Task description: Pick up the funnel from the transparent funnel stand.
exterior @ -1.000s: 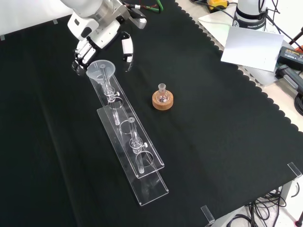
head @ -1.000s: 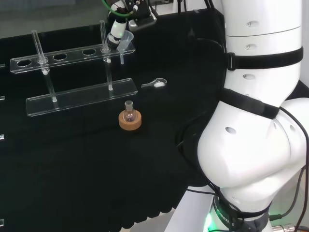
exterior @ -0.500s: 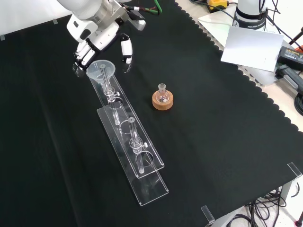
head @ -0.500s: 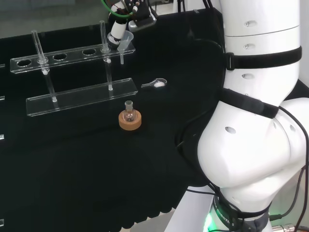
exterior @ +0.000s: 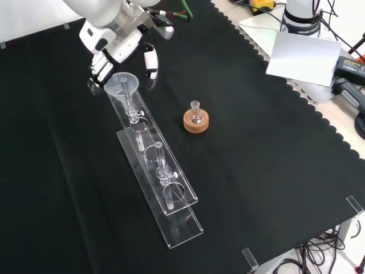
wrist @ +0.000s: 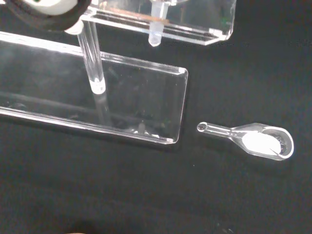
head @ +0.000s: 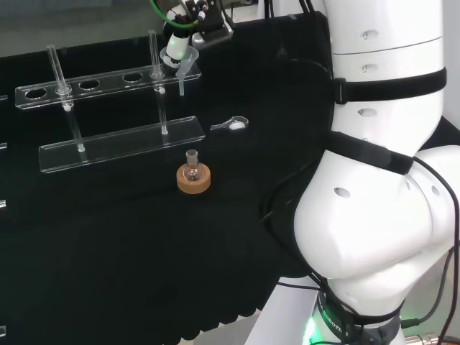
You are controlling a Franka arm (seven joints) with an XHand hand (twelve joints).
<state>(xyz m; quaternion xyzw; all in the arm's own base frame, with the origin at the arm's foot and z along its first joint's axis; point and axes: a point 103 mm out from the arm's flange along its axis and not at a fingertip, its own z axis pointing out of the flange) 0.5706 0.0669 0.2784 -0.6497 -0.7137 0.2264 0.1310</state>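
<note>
A clear funnel (exterior: 121,87) sits in the end hole of the transparent funnel stand (exterior: 181,215), its stem hanging down through the upper shelf. In the head view the funnel (head: 186,62) is at the right end of the stand (head: 122,146). My hand (exterior: 117,45) hovers just beyond that end, open, with fingers (exterior: 98,69) on one side of the rim and the thumb (exterior: 150,61) on the other, neither closed on it. The hand (head: 176,44) is right behind the funnel in the head view. The wrist view has the funnel's stem tip (wrist: 155,38) above the stand's base plate (wrist: 136,105).
A small round flask on a cork ring (exterior: 196,119) stands right of the stand in the front view, and nearer than it in the head view, cork ring (head: 193,178). A glass scoop with white powder (wrist: 261,141) lies off the stand's end, scoop (head: 231,124). Papers and cables lie past the cloth's edge.
The hand has crept slightly towards the bottom left of the front view and sunk a little in the head view. The funnel stays in the stand.
</note>
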